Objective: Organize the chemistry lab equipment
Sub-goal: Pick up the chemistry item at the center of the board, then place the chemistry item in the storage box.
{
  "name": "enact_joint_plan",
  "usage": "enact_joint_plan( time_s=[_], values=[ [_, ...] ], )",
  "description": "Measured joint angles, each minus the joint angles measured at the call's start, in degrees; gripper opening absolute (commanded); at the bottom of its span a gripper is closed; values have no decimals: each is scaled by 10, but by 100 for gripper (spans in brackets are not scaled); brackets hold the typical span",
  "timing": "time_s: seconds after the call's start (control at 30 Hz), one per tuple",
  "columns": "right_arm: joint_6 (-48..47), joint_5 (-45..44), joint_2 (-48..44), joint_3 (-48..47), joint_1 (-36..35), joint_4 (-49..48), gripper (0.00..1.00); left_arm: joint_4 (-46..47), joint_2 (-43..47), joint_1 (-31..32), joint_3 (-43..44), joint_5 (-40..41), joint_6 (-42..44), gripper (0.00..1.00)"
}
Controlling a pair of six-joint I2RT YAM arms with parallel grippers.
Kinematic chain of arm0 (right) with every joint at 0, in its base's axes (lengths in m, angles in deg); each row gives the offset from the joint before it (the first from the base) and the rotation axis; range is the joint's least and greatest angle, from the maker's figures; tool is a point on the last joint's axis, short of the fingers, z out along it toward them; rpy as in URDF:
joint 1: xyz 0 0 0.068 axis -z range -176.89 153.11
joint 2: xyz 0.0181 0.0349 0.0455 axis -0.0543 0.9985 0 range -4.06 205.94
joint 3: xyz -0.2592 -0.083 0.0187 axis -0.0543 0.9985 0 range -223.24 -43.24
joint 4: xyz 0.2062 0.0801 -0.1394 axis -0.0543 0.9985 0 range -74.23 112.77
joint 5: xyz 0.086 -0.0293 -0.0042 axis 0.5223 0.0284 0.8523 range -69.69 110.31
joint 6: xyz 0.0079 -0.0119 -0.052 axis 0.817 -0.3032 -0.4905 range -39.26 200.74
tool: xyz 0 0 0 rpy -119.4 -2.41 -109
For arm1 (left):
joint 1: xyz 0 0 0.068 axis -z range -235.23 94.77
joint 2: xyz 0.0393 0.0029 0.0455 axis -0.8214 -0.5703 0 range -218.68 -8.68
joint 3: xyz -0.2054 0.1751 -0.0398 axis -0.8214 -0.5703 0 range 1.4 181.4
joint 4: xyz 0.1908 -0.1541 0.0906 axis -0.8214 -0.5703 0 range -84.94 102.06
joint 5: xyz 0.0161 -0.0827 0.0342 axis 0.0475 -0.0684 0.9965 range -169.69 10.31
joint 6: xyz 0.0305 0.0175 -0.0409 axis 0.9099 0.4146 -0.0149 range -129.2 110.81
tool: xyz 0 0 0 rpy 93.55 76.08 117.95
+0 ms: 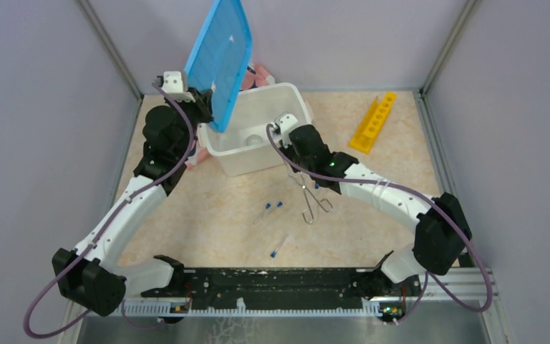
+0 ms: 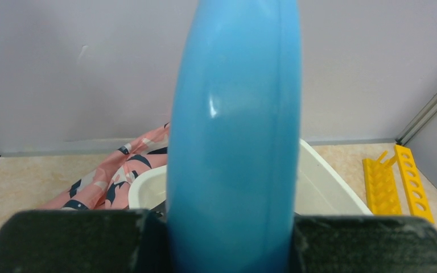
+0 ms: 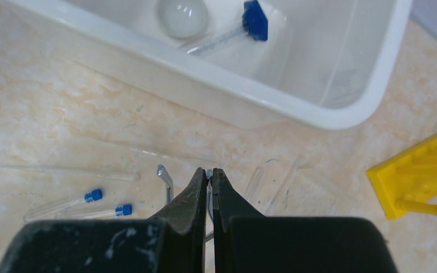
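Observation:
My left gripper (image 1: 204, 105) is shut on the blue lid (image 1: 218, 57) and holds it upright above the left side of the white bin (image 1: 252, 163); the lid (image 2: 233, 142) fills the left wrist view. My right gripper (image 3: 209, 174) is shut on one arm of the silver tongs (image 1: 314, 201), just in front of the bin (image 3: 205, 77). The tongs' other tip (image 3: 164, 176) juts out to the left. A whitish ball (image 3: 182, 16) and a blue-capped tube (image 3: 244, 25) lie in the bin. Four blue-capped tubes (image 1: 272, 209) lie on the table, two showing in the right wrist view (image 3: 94, 195). The yellow rack (image 1: 374, 122) lies at the back right.
The pink patterned cloth (image 2: 108, 182) lies behind and left of the bin. Grey walls and metal posts close in the table at the back and sides. The rack also shows in the right wrist view (image 3: 427, 176) at the right edge.

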Motion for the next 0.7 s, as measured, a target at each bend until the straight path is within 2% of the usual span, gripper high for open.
enact_joint_plan(
  time_s=[0.4, 0.7],
  values=[
    [-21, -14, -11, -161, -1, 25, 0, -13, 2, 3, 37, 13, 4, 0],
    [-61, -19, 69, -386, -1, 39, 0, -23, 8, 4, 52, 25, 21, 0]
  ],
)
